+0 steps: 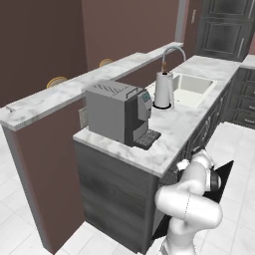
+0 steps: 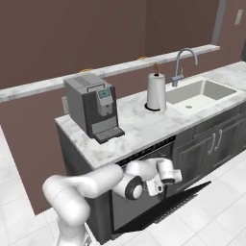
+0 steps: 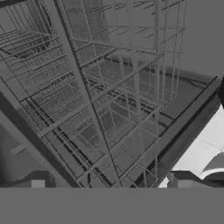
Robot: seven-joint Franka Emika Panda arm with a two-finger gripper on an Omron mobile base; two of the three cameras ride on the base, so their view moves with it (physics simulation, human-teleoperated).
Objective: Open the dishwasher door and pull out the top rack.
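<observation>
Inside, thin grey wire rack (image 3: 109,96) above flat near-black dishwasher door (image 2: 168,204).

- The white arm (image 2: 91,185) is folded low, its forearm stretched forward and level.
- The gripper (image 2: 162,190) is pointed toward the wire racks; whether its jaws are parted cannot be told.

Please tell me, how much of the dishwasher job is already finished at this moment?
Done: the dishwasher door is swung down, open. In hand: the hand is at the dishwasher's opening, and the hand view looks closely at the wire racks; whether the fingers grip a rack cannot be told. Left: pulling out the top rack, which in the right base view does not extend over the door.
</observation>
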